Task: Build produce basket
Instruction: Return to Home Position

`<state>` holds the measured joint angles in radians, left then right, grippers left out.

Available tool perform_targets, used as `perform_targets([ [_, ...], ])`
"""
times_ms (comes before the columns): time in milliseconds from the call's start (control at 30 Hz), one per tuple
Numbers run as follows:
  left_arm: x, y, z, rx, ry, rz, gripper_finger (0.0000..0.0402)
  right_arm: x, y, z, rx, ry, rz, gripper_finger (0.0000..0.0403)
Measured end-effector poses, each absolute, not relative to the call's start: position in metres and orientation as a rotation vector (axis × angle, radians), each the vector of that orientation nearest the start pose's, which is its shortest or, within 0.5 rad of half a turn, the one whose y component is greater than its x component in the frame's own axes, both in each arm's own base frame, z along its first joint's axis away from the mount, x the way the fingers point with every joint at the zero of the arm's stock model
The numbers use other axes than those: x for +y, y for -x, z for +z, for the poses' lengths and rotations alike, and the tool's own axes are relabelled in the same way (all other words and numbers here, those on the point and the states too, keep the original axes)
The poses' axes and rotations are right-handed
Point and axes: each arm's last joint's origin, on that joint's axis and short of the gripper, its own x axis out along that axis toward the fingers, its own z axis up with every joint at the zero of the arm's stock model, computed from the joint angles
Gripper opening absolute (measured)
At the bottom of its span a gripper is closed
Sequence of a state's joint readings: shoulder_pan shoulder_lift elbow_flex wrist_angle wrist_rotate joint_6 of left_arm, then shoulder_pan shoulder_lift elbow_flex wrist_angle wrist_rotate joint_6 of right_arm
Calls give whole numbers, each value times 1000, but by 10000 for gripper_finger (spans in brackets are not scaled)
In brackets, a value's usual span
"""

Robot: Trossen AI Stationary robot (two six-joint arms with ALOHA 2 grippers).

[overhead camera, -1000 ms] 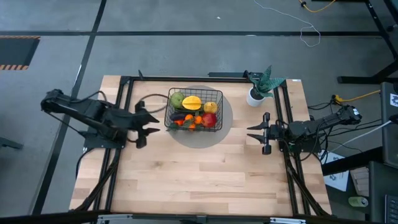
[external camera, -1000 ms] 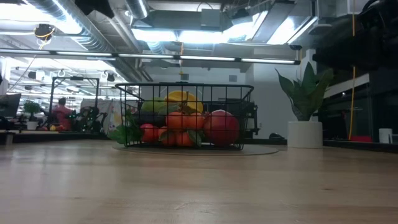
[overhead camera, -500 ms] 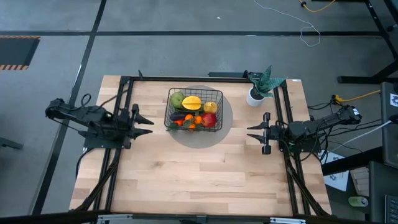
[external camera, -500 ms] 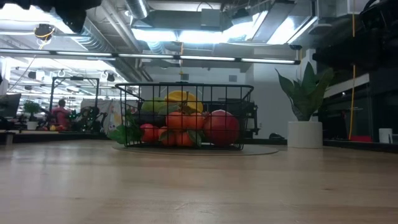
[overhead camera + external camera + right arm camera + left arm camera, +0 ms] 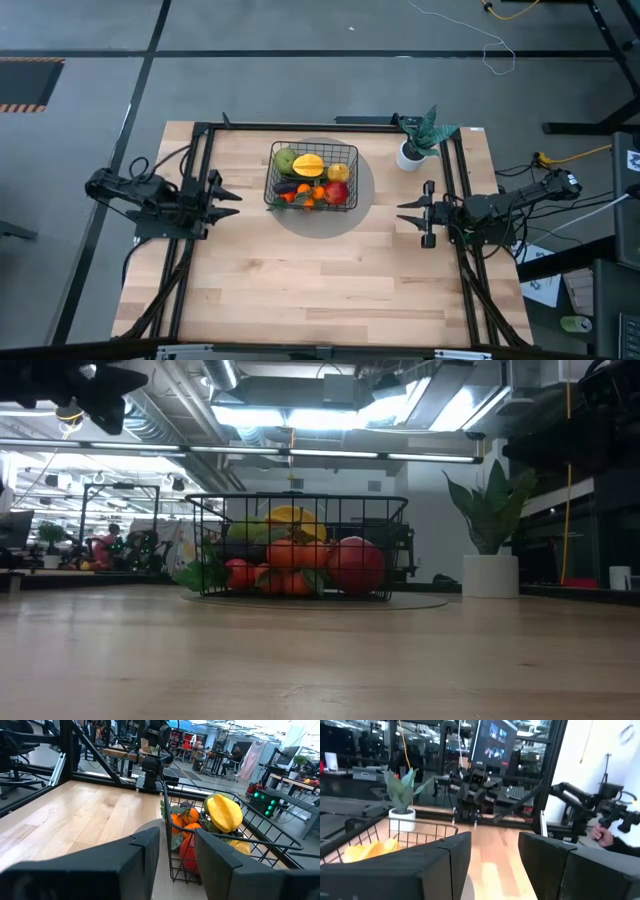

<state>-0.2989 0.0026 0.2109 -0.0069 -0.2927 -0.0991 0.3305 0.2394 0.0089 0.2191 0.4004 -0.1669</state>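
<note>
Tabletop [image 5: 320,280] = light wood strips w/ satin sheen, basket [image 5: 315,146] mid-frame = thin black metal wire, produce [image 5: 308,164] inside looks smooth glossy plastic, round mat [image 5: 330,225] under it matt grey, pot [image 5: 410,155] upper right smooth white, floor [image 5: 300,60] matt grey.

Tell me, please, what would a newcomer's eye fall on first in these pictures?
The black wire basket, at the table's far middle, heaped with bright produce, a yellow starfruit on top. Next, the white-potted plant right of it. The left pincer and right pincer sit open at either side, holding nothing.
</note>
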Motion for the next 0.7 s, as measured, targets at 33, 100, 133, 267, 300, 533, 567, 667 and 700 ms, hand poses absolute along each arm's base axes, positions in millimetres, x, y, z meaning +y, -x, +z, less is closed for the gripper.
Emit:
perform_targets([
  [33, -15, -76, 232, -193, 156, -16, 153, 25, -108, 167, 17, 171, -69, 122],
  [100, -15, -76, 234, -218, 162, -15, 153, 25, -108, 167, 22, 173, -69, 122],
  [133, -15, -76, 233, -220, 161, -11, 153, 25, -108, 167, 23, 173, -68, 122],
  [267, -15, -79, 227, -240, 131, 14, 153, 25, -108, 166, 26, 175, -68, 122],
  [300, -15, -80, 226, -257, 132, 15, 153, 25, -108, 166, 27, 176, -67, 122],
  [533, -17, -87, 205, -284, 126, 20, 153, 25, -108, 165, 37, 181, -67, 122],
  [567, -17, -88, 202, -279, 118, 23, 153, 25, -108, 165, 38, 181, -67, 122],
  [667, -16, -89, 198, -298, 107, 37, 153, 25, -108, 165, 38, 180, -67, 122],
  [700, -16, -90, 196, -302, 104, 44, 153, 25, -108, 165, 38, 179, -67, 122],
])
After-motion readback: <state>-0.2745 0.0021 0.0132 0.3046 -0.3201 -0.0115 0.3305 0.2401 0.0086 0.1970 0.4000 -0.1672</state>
